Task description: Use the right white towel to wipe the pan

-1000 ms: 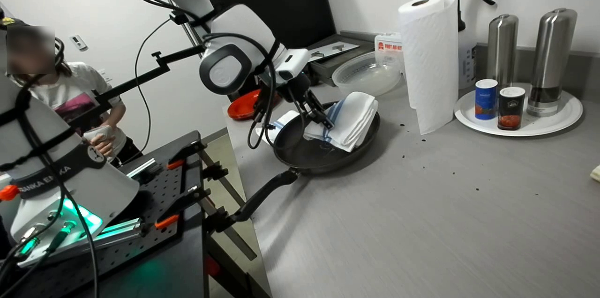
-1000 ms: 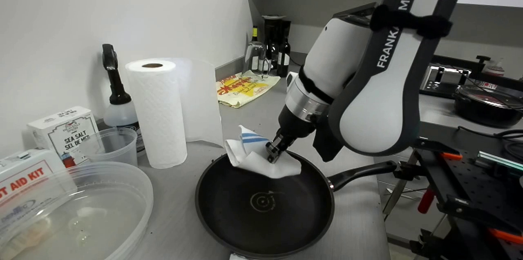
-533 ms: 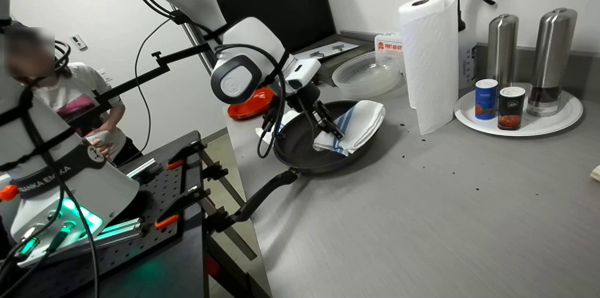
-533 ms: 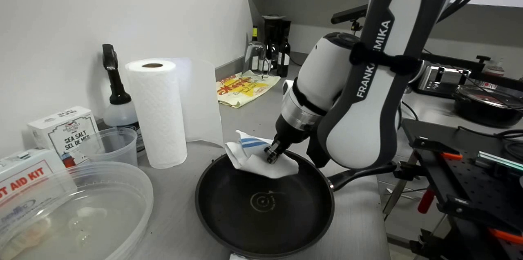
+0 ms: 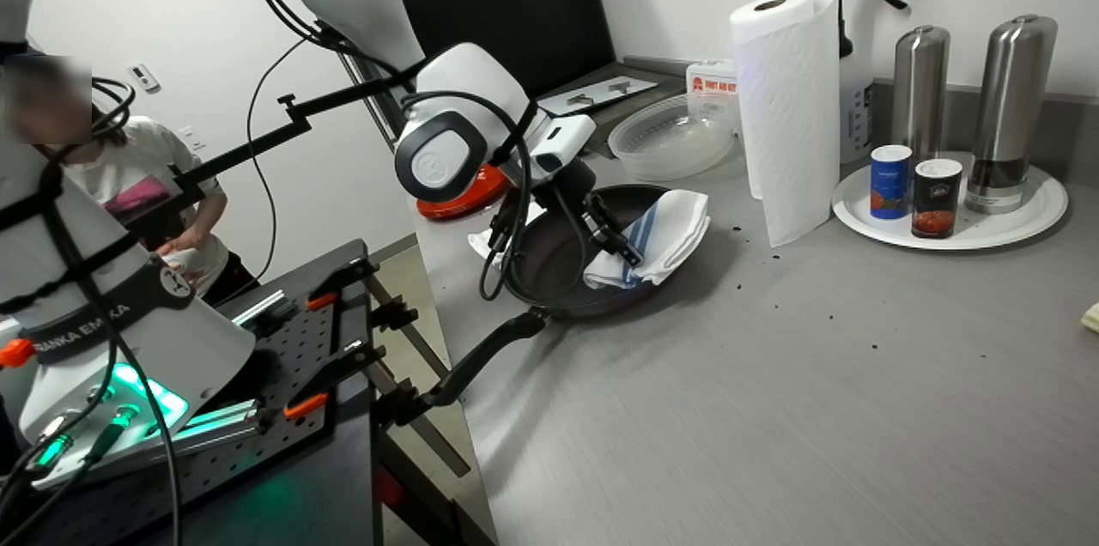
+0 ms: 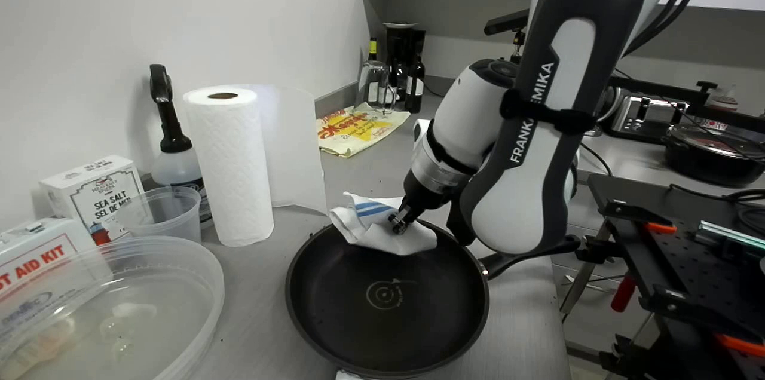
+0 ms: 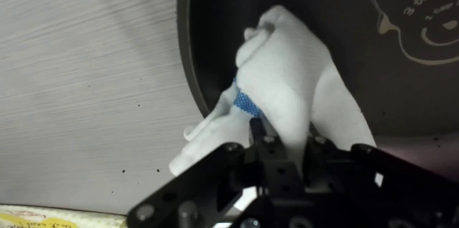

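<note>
The pan (image 5: pixel 549 267) sits on the counter, its long black handle (image 5: pixel 485 357) reaching past the counter edge. It also shows in an exterior view (image 6: pixel 388 338) and in the wrist view (image 7: pixel 358 88). My gripper (image 5: pixel 634 257) is over the pan's side and is shut on the white towel (image 5: pixel 674 228) with blue stripes. In the wrist view the gripper (image 7: pixel 285 126) has a fold of the towel (image 7: pixel 283 70) between its fingers. The towel hangs bunched inside the pan and reaches across the rim. I cannot tell how firmly its underside touches the pan.
A paper towel roll (image 6: pixel 230 171) stands near the pan. A clear tub (image 6: pixel 167 290) stands beside the pan. Another white cloth (image 5: pixel 482 247) lies partly behind the pan, near a red dish (image 5: pixel 468 194). A plate (image 5: pixel 1013 228) holds shakers and grinders.
In an exterior view, my gripper and the towel have moved right and down, toward the pan's rim. The arm has lowered. The pan has not visibly moved.
</note>
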You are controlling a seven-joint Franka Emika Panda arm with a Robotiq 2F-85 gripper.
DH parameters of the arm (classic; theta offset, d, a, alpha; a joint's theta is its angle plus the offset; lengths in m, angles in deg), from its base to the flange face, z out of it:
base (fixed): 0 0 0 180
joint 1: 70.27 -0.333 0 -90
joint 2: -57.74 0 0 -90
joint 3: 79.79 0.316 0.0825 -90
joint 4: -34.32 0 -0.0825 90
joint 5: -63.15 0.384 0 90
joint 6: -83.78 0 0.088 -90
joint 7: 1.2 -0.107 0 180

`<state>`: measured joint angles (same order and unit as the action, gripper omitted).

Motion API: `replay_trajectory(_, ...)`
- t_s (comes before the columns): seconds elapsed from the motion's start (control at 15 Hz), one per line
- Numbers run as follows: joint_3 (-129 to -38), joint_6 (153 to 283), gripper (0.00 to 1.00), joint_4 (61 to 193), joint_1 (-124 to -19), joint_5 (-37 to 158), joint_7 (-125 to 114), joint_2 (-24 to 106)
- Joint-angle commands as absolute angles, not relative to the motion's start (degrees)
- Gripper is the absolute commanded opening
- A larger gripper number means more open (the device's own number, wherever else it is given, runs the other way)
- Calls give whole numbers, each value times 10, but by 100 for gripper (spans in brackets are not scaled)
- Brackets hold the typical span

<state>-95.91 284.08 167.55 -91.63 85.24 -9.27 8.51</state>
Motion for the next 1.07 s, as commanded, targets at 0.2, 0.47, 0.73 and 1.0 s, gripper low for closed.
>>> replay_trajectory(0.2, -985, 2901, 3, 1659, -939, 877, -91, 37)
replay_trajectory(0.47, -989, 2900, 3, 1655, -945, 880, -92, 27)
replay_trajectory(0.73, -993, 2899, 3, 1650, -951, 886, -93, 18)
replay_trajectory(1.0, -986, 2892, 3, 1653, -951, 890, -98, 18)
